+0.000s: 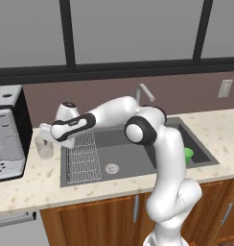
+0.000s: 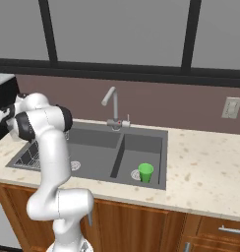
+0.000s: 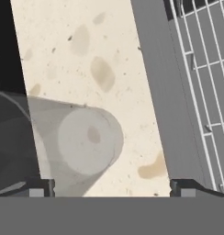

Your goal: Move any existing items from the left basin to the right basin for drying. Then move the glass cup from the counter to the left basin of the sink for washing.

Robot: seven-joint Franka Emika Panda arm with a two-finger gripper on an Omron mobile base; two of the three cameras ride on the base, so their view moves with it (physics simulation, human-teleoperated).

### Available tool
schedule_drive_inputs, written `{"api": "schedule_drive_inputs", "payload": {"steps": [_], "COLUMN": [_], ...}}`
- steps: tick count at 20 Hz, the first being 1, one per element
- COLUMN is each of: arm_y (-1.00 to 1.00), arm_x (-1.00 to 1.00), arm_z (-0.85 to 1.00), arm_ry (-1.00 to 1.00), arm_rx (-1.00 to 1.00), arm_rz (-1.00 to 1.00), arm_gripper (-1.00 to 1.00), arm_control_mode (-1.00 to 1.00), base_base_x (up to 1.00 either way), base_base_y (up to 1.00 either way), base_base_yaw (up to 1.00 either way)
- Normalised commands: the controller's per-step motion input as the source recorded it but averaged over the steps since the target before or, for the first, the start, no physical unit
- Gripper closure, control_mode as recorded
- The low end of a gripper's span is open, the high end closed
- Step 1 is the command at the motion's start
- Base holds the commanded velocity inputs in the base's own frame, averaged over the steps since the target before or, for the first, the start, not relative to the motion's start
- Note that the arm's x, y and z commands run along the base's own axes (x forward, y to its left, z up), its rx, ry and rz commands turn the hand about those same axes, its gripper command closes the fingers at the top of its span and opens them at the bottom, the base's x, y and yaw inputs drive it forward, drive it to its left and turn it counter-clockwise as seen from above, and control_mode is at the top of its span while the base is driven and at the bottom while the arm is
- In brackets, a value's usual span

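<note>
The glass cup stands upright on the counter just left of the sink. My gripper hangs right above it. In the hand view I look down into the glass cup, and the gripper is open, its fingertips wide apart, with the cup below and between them, nearer the left one. The left basin holds the wire rack and its drain. A small green cup stands in the right basin.
A black and silver coffee machine stands on the counter close to the left of the glass cup. The silver tap rises behind the sink. My own arm spans the left basin. A wall socket is at the far right.
</note>
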Motion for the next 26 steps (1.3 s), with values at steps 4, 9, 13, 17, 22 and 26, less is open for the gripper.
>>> {"api": "schedule_drive_inputs", "payload": {"steps": [4,9,13,17,22,26], "arm_y": [0.00,0.00,0.00,-0.01,-0.16,-0.51], "arm_x": [0.00,0.00,0.00,0.00,0.00,0.00], "arm_z": [-0.15,-0.11,0.00,0.04,0.12,0.26], "arm_ry": [-0.02,0.00,0.00,0.00,0.02,0.00], "arm_rx": [0.00,0.00,0.00,0.00,-0.01,0.00], "arm_rz": [-0.04,-0.06,-0.06,-0.06,-0.03,-0.02], "arm_gripper": [-1.00,1.00,1.00,1.00,1.00,1.00], "arm_control_mode": [-1.00,-1.00,-1.00,-1.00,-1.00,-1.00], "base_base_x": [0.00,0.00,0.00,0.00,0.00,0.00], "base_base_y": [0.00,0.00,0.00,0.00,0.00,0.00], "base_base_yaw": [0.00,0.00,0.00,0.00,0.00,0.00]}}
